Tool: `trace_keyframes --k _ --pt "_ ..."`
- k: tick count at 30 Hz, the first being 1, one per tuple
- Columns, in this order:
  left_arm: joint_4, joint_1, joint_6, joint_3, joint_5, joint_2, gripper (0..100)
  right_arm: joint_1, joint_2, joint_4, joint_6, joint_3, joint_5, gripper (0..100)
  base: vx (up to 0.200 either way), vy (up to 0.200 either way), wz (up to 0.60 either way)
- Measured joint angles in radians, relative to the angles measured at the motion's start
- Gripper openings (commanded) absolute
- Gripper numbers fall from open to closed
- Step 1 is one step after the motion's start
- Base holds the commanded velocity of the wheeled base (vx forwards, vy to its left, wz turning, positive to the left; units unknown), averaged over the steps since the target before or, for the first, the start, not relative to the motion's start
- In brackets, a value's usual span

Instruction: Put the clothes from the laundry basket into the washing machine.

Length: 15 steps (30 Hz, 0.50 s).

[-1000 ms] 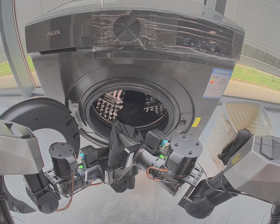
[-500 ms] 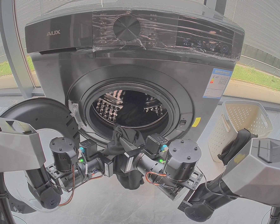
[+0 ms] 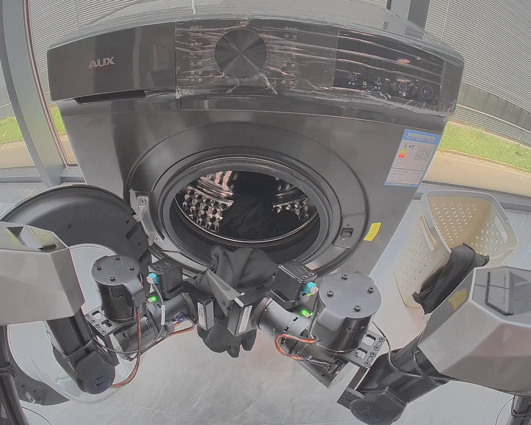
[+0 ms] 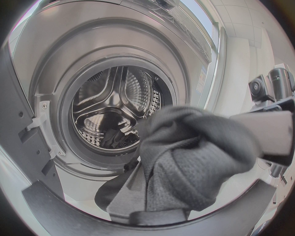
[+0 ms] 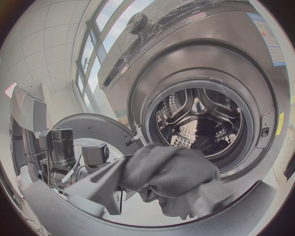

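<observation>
While the left hand carries the dark garment (image 3: 237,267) just in front of the washing machine (image 3: 253,125), below the lip of the drum opening (image 3: 245,205), the step in hand is judged to be insertion. The left hand (image 4: 190,167) is clamped on the bunched cloth; the right hand is close by, its fingers spread apart.

Recommended procedure:
1. Raise the bundle above the lip and advance both hands together toward the far side, into the drum.
2. Release only when the hanging tail (image 3: 226,340) has passed the lip; otherwise it may drape outside.
3. Stay right of the open door (image 3: 78,221).

More dark clothing (image 4: 115,138) lies in the drum. 1 dark item (image 3: 451,274) hangs over the rim of the laundry basket (image 3: 477,198), at the right.

Markings: brand lettering (image 3: 101,63) on the drawer front at upper left, an energy label (image 3: 412,158) right of the opening, a yellow sticker (image 3: 372,231) beside the latch. The label's fine print cannot be made out.
</observation>
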State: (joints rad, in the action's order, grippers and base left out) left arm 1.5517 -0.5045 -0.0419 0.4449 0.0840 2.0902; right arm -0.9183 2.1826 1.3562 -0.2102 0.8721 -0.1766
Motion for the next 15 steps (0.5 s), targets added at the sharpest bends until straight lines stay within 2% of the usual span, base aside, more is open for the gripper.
trace_keyframes --k 5,9,13,15 --pt "-0.010 0.002 -0.008 0.006 -0.001 -0.022 0 0.000 -0.014 0.019 0.003 -0.089 -0.002 100 0.000 0.000 0.00" --pt "0.013 0.003 -0.024 0.019 -0.001 -0.054 0 0.003 -0.030 -0.015 0.013 -0.230 0.003 100 0.000 0.000 0.00" --pt "0.005 0.005 -0.030 0.016 -0.001 -0.084 0 0.018 -0.043 0.046 0.020 -0.344 0.003 100 0.000 0.000 0.00" --pt "0.004 0.005 -0.032 0.011 -0.001 -0.101 0 0.034 -0.048 0.119 0.025 -0.386 0.001 100 0.000 0.000 0.00"
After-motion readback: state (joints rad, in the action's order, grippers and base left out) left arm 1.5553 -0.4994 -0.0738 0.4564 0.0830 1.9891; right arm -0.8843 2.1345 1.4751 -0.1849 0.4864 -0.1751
